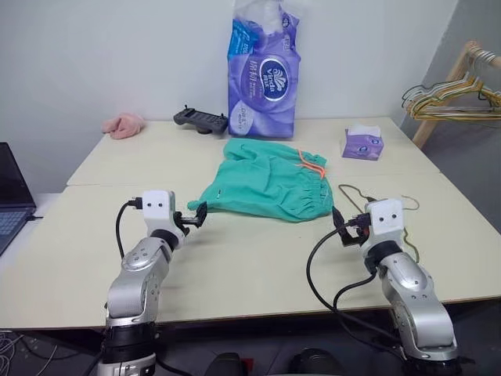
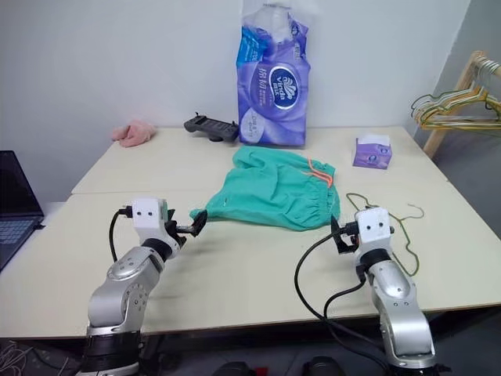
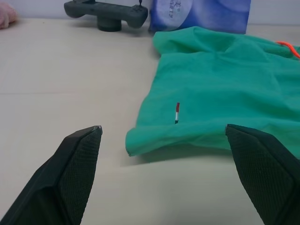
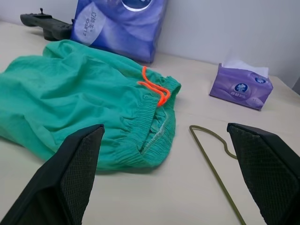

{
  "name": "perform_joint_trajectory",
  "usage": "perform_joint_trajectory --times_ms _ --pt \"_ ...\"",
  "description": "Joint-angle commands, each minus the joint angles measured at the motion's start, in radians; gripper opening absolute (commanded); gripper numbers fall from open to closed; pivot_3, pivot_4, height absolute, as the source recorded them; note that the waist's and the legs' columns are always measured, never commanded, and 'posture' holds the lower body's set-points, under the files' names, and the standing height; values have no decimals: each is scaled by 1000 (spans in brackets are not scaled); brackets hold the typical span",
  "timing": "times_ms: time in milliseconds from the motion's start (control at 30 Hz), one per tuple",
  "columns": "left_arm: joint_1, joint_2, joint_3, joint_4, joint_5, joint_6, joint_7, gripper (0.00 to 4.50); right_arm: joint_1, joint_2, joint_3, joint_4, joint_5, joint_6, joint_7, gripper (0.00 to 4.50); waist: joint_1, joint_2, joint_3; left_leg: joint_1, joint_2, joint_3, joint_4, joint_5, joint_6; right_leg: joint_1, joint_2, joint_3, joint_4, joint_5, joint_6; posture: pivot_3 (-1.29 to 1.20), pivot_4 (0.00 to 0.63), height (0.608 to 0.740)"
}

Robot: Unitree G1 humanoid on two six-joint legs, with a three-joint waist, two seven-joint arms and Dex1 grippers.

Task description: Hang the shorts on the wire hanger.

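Against a white wall, the pale table holds the shorts mid-surface beside the wire hanger, with the left gripper and right gripper both spread, level, just short of them.

Head stereo downward; wrist cameras low, near shorts.

Both silver-jointed arms rise from the lower edge of the frame, forearms angled inward. The left gripper at centre-left and the right gripper at centre-right point forward, black fingers spread wide, holding nothing.
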Motion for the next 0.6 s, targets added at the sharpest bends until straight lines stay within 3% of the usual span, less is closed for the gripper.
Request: perform_joint_trajectory --times_ms 33,600 --pt "9 -6 10 -65 13 -30 26 4500 -13 -2 41 -18 -11 -24 14 4474 0 -1 1 0 0 0 0 0 0 0 0 0 0 0 0 85 26 740" --pt "19 -1 -1 -95 -13 -23 -10 4500 -1 -50 45 -10 0 -26 59 4474 2 -4 9 0 0 0 0 0 0 0 -1 0 0 0 0 96 31 740"
